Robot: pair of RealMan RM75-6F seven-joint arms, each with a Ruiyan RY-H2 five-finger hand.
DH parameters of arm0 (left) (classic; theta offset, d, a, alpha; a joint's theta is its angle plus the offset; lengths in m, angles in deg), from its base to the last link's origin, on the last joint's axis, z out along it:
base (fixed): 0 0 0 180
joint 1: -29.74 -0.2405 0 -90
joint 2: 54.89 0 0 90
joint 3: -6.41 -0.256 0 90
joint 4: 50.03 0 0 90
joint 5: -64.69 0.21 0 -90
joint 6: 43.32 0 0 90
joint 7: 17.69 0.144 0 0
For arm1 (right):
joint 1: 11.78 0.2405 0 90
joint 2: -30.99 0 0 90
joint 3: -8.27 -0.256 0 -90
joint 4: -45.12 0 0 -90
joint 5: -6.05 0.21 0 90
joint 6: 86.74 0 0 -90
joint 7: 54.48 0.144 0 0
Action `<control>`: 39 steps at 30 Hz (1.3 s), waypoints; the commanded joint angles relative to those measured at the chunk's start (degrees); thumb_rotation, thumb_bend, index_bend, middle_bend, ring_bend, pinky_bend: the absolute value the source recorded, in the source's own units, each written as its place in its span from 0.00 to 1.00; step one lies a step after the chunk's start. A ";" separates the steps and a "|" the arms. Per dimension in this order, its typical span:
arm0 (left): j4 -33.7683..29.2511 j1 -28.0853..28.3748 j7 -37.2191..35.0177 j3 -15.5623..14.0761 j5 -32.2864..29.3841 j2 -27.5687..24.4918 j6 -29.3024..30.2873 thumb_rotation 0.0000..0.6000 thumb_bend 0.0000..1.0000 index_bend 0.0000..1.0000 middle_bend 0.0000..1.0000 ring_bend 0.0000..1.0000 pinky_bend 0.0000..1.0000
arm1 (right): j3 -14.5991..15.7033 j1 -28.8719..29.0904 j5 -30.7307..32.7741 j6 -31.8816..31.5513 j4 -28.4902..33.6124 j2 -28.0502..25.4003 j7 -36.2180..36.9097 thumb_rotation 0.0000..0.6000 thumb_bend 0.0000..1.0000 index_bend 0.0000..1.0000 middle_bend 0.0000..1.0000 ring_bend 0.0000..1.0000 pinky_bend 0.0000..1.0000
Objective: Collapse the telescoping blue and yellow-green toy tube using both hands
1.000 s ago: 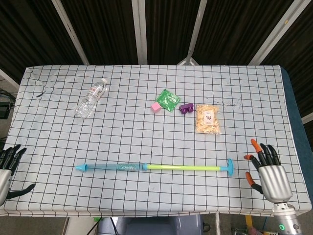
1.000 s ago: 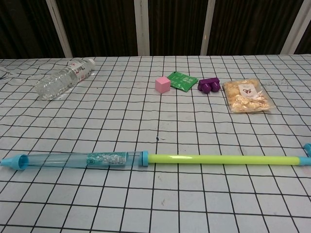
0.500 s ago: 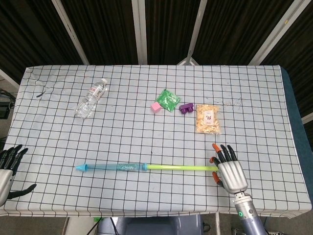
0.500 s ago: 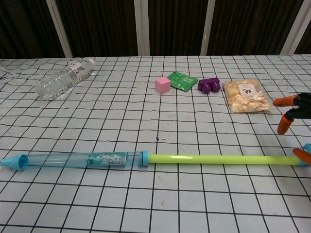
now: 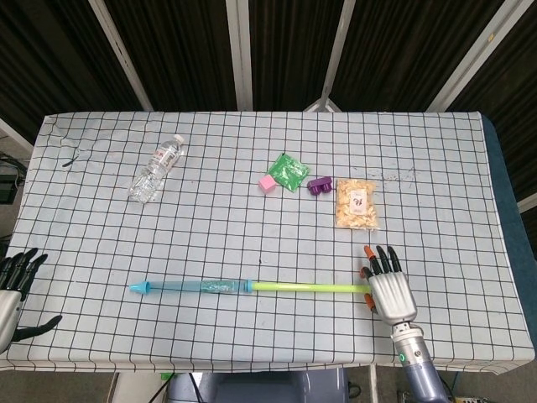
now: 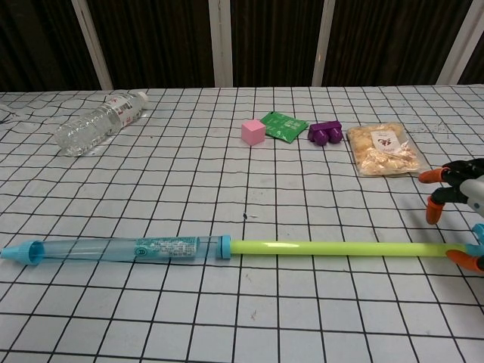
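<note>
Nearest, the right hand [image 5: 388,285] hovers over the yellow-green end of the toy tube [image 5: 252,287], its black fingers [image 6: 437,198] with orange tips spread and holding nothing; the thumb tip lies just below the rod in the chest view. The tube stretches leftward from this hand across the gridded tablecloth [image 5: 436,168], fully extended: a slim glossy yellow-green rod running into a wider clear-blue barrel with a printed label and a flared blue cap. At the table's left edge the left hand [image 5: 12,294] hangs apart from the tube, fingers spread, empty. Since half a second ago the right hand has edged slightly left and its end cap is now hidden beneath it; the tube has not shortened. Beyond the right hand lie a crinkly clear snack bag [image 5: 357,205], a purple block [image 5: 319,185], a green packet [image 5: 289,171], a pink cube [image 5: 267,183], and, far left, a ribbed plastic bottle [image 5: 156,168] on its side.
</note>
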 commanded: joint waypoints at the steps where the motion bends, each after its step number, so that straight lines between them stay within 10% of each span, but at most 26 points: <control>1: -0.01 -0.02 0.13 -0.01 0.02 0.06 0.03 1.00 0.15 0.00 0.00 0.00 0.00 | -0.13 0.17 0.79 0.14 -0.66 0.35 -0.52 1.00 0.34 0.44 0.16 0.00 0.00; 39: -1.29 0.44 0.39 0.02 -0.71 -0.65 -1.19 1.00 0.15 0.00 0.00 0.00 0.00 | 0.23 0.85 7.35 0.76 -1.39 -0.11 -2.56 1.00 0.41 0.64 0.20 0.00 0.00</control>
